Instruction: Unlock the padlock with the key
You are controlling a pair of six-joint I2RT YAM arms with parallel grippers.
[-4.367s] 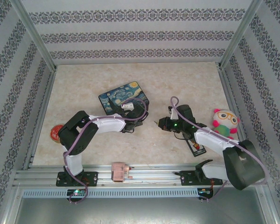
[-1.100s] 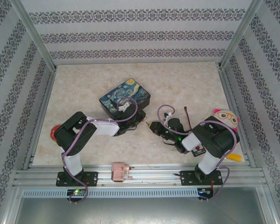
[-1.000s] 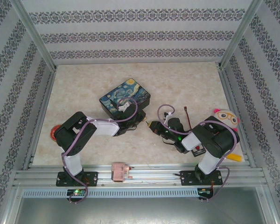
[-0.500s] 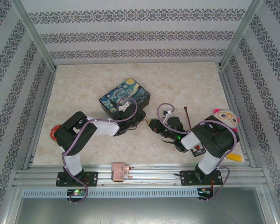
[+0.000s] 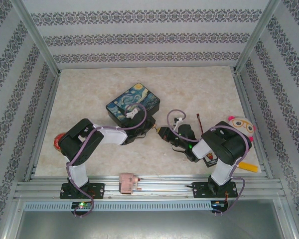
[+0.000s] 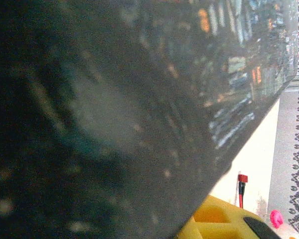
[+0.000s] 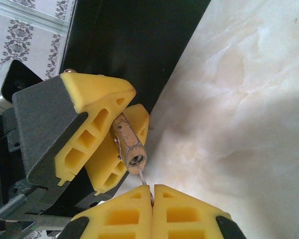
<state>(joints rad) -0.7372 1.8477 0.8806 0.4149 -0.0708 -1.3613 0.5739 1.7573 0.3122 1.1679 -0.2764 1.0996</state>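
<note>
Right arm sits folded in closer than before, wrist swung left until my two grippers nearly meet, just right of the painted box (image 5: 133, 102). Left gripper (image 5: 149, 129) clamps the padlock (image 7: 130, 148), keyhole turned toward my right gripper (image 7: 153, 191). That one is pinched tight on the key (image 7: 144, 179), tip at the keyhole. Judgement: line the shaft with the cylinder, push slowly, twist only once seated, left hold firm.

Left arm (image 5: 112, 134) black-jointed with white links, lilac cable looped along it, right arm (image 5: 229, 144) alike, yellow ribbed claw fingers (image 7: 184, 214)
</note>
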